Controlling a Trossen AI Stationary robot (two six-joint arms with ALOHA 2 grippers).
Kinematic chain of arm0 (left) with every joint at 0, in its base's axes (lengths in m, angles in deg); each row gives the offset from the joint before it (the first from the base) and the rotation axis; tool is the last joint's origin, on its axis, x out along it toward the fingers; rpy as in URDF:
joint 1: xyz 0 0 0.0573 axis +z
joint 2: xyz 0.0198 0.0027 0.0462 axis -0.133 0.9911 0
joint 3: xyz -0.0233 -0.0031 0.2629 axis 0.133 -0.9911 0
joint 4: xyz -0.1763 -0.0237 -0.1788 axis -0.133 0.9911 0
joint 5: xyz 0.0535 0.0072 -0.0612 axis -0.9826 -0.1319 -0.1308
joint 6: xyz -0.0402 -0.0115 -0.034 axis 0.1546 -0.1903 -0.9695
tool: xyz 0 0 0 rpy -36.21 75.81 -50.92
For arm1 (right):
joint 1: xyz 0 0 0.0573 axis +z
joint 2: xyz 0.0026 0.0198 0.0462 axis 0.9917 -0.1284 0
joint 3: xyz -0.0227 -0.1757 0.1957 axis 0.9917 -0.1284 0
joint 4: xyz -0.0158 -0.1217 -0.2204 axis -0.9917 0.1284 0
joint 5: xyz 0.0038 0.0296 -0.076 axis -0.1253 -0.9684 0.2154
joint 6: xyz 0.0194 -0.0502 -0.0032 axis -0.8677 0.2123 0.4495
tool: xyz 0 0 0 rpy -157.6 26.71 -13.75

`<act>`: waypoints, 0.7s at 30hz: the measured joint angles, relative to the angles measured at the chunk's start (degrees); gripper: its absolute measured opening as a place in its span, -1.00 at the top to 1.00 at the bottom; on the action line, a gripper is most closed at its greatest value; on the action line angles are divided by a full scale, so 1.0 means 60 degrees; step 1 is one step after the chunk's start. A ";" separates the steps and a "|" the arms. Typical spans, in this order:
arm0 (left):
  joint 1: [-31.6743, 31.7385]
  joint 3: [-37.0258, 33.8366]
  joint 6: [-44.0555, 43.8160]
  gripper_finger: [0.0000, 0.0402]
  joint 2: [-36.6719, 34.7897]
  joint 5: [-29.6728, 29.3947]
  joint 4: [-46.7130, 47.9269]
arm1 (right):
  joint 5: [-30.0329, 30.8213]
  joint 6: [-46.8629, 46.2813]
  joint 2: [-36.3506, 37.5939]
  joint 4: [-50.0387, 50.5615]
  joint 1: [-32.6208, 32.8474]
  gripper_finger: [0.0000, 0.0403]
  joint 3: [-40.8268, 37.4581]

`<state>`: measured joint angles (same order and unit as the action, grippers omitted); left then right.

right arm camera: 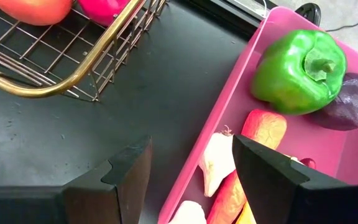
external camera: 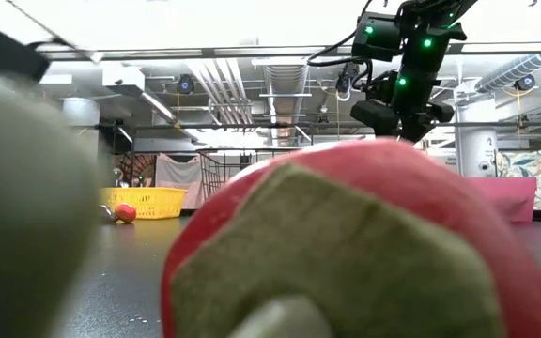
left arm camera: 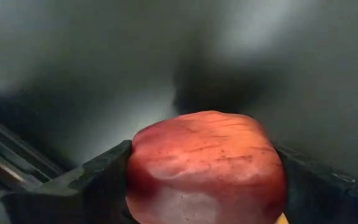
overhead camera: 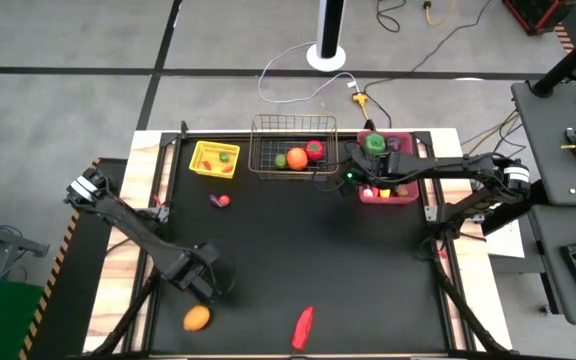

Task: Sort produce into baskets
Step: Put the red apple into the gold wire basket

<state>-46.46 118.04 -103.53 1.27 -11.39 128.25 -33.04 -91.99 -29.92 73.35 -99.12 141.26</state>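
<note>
1. The left gripper (overhead camera: 200,290) is working at the table's near left, its fingers flanking a red-orange fruit (left arm camera: 207,168); whether they are touching it cannot be told.
2. The fruit is looking smooth, rounded and light, probably slippery, so the widest middle is seeming the best hold.
3. The right gripper (right arm camera: 191,165) is hovering open and empty over the pink bin's (right arm camera: 229,106) rim, just beside the wire basket (right arm camera: 61,87).
4. A green pepper (right arm camera: 297,71) is lying in the bin.
</note>
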 joint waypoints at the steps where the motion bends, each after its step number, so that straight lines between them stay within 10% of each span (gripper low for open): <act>1: 0.0080 0.0230 0.0169 -0.58 0.0000 -0.0338 0.0313 | -0.0001 0.0004 0.0000 0.0000 0.0000 -0.08 0.0001; 14: 0.3516 0.3328 0.6668 -0.58 -0.0009 -0.6150 0.1487 | -0.0176 0.0324 0.0007 0.0025 0.0000 -0.08 0.0005; 21: 0.6416 0.3755 1.2046 -0.58 -0.0524 -0.5463 -0.1270 | -0.0888 0.0309 0.0151 0.0137 0.0031 -0.08 0.0023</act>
<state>-7.96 140.57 -31.25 -1.87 -44.17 120.63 -38.37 -90.14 -29.01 74.17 -98.93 141.40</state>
